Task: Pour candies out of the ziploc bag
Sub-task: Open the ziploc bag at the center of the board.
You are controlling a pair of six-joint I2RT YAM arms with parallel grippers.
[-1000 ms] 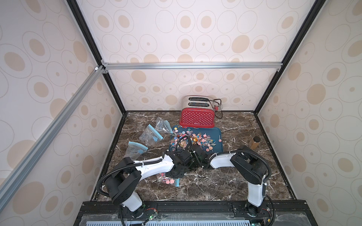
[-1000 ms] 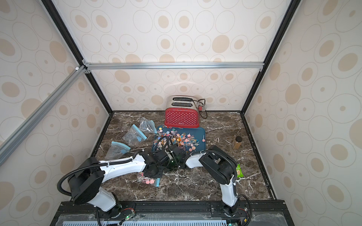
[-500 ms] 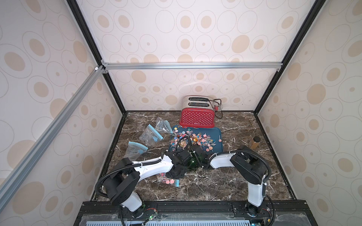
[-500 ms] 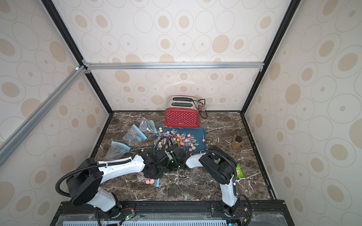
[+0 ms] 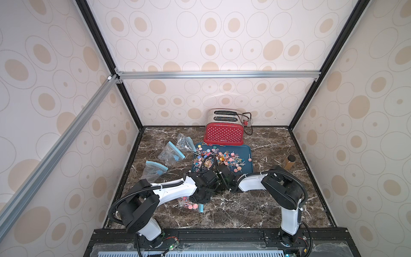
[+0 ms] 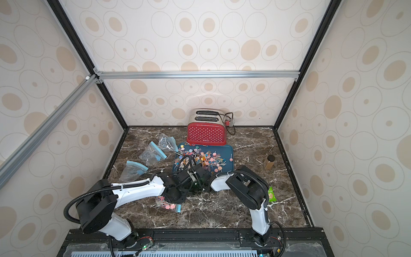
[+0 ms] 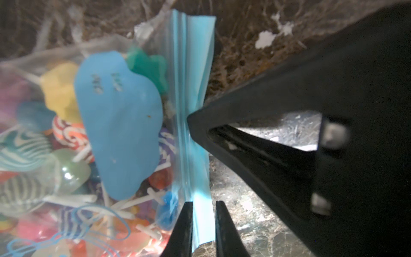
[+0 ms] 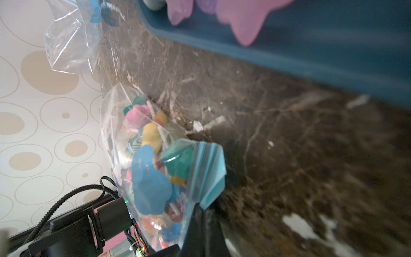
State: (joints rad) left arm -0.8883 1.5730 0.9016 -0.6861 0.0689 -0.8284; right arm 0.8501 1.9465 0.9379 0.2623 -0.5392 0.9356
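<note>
**Left gripper** (image 7: 203,203): The fingers (image 7: 181,229) stand slightly apart. The blue zip strip (image 7: 193,89) of the ziploc bag (image 7: 115,124) lies in the narrow gap between them. It cannot be told whether the strip is pinched or only flanked.

**Right gripper** (image 8: 202,209): The fingers are fully closed, tips together, and clamp the same zip strip at a separate point along the bag mouth. In the left wrist view, its pointed tip meets the strip near mid-length, while the left fingers sit at one end.

**Ziploc bag:** It is transparent, with a blue label patch on its wall. It lies on the marble table (image 5: 244,211) toward the front and left of centre, partly beneath the left wrist in both top views. The zip strip is lifted at the grippers and the body sags onto the table.

**The candies** (image 7: 66,135): They are inside the bag, packed against the strip. Yellow, green, pink, striped teal and red-and-white swirl heads on white sticks are visible.

**Surroundings:**
- The blue tray (image 5: 246,151) sits just behind the grippers and carries loose lollipops (image 5: 224,159).
- A red toaster (image 5: 223,133) stands at the far edge of the tray.
- Three empty bags (image 5: 171,153) lie to the left of the tray.
- A brown bottle (image 5: 289,164) stands at the right, well apart from the tray.
- A green packet (image 6: 270,194) lies beside the right arm.
</note>
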